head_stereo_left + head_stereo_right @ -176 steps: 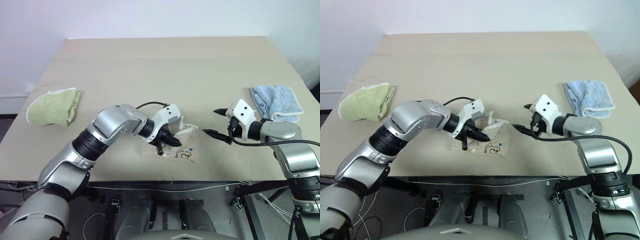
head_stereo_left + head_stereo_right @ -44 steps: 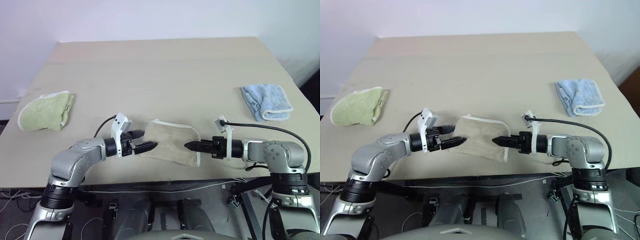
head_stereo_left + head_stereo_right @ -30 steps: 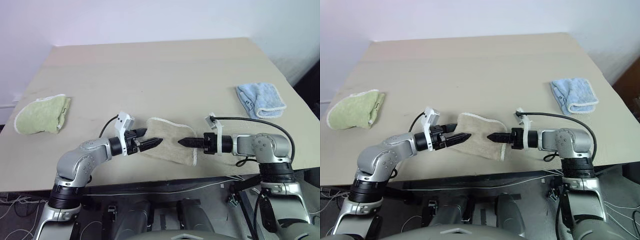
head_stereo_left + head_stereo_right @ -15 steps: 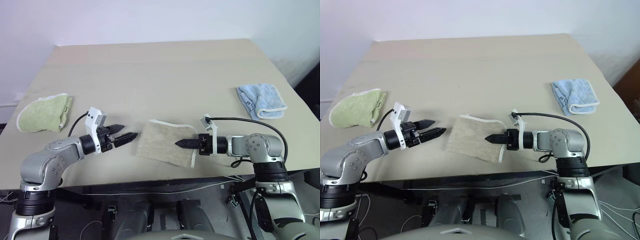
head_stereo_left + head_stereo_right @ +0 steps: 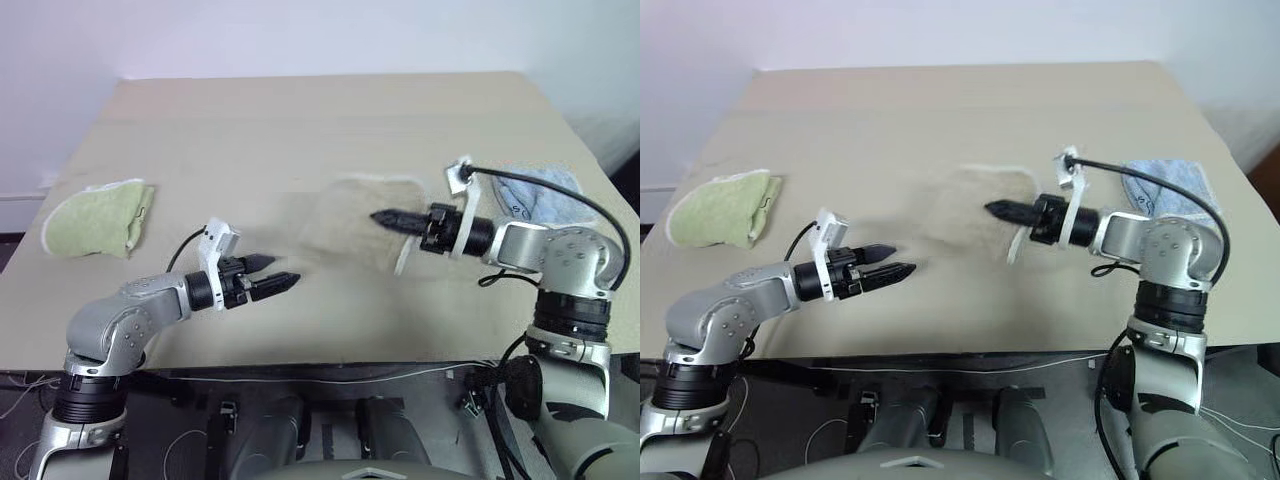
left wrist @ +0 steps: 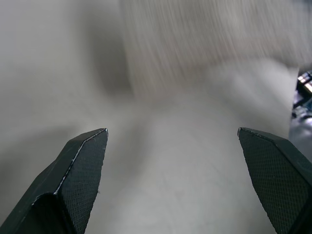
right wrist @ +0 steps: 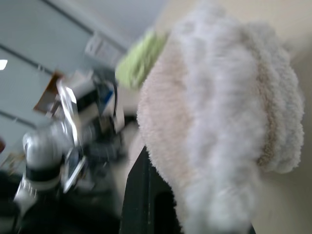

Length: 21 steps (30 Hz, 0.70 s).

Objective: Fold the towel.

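Whereas half a second ago the beige terry-cloth towel with white corded edging (image 5: 362, 222) lay flat on the tan desk (image 5: 300, 130) with the right tool (image 5: 383, 216) at its near-right edge, the head views now show that tool raised and clamped shut on the towel, the cloth hanging blurred above the desk, right of centre. I judge it is being carried off, the folding apparently done. The left tool (image 5: 278, 283) has drawn back left, its fingers spread and empty.

Left wrist view: both black fingertips (image 6: 83, 161) stand wide apart over bare desk.

Right wrist view: towel (image 7: 219, 126) bunched against the closed fingers.
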### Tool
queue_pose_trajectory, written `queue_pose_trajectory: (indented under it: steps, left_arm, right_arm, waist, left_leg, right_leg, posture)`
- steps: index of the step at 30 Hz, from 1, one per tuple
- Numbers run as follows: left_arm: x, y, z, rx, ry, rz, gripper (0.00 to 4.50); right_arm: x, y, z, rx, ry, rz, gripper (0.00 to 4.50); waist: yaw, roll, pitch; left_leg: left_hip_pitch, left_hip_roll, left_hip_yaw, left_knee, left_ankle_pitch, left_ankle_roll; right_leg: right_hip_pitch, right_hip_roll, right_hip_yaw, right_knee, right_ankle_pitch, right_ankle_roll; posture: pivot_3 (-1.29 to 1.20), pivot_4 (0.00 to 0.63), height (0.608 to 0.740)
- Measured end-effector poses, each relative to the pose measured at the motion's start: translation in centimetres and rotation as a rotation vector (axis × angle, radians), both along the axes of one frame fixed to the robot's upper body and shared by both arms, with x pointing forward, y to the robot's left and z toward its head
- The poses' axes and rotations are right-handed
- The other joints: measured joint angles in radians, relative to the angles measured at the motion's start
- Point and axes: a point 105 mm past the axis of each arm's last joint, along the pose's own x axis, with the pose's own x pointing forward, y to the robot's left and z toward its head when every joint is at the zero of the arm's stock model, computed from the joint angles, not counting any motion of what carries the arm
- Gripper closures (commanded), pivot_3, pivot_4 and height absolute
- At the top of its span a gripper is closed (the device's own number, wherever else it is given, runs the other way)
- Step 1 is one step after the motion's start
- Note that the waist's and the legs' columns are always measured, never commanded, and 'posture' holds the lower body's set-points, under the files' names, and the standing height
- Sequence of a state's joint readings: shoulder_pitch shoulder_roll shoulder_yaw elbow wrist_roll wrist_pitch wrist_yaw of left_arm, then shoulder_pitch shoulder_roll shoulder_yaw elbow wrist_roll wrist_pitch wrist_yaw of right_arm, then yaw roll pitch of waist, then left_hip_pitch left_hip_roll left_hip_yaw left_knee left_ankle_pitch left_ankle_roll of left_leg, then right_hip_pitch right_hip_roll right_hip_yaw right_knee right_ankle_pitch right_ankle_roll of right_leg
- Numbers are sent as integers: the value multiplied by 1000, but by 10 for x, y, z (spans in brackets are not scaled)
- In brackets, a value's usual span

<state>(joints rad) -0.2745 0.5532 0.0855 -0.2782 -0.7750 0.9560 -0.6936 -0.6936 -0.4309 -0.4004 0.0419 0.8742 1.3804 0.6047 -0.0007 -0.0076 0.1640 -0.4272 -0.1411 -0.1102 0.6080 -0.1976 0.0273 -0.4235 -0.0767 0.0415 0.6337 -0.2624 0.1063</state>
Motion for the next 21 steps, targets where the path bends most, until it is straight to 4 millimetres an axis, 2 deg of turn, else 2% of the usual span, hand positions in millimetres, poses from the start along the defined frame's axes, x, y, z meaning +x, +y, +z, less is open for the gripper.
queue_pose_trajectory:
  steps: [4, 9, 14, 17, 21]
  left_arm:
    - [0, -8, 1, -6, -2, -28, 0]
    - [1, -15, 4, -15, -10, -49, 0]
    - [1, -21, 3, -43, 8, -58, 0]
    - [-2, -21, 0, -36, 18, -61, 0]
    - [-4, -22, -8, -28, 43, -57, 0]
  right_arm:
    - [26, -34, 14, 54, -28, -233, 4478]
    - [54, -92, 38, 188, -77, -568, 4478]
    - [68, -131, 33, 230, -40, -758, 4478]
    - [69, -168, 42, 282, -53, -906, 4478]
    - [57, -213, 56, 343, -105, -1071, 4478]
  waist:
    - [8, 0, 0]
    - [10, 0, 0]
    - [9, 1, 1]
    - [9, 3, 2]
    - [12, 3, 2]
  left_leg:
    - [0, 0, 1, 1, 0, 0]
    - [0, 0, 1, 0, 0, 0]
    - [0, 0, 1, 1, 2, 2]
    - [0, 0, 1, 1, 2, 2]
    - [0, 0, 1, 1, 2, 2]
  right_leg:
    - [1, 0, 0, 0, 1, -1]
    - [2, 0, 0, 0, 1, -1]
    - [3, 0, 0, 1, 1, -1]
    - [3, 0, 0, 1, 1, -1]
    - [3, 0, 0, 0, 1, -1]
  posture:
    - [0, 150, 740]
    - [0, 150, 740]
    - [0, 150, 740]
    - [0, 150, 740]
    - [0, 150, 740]
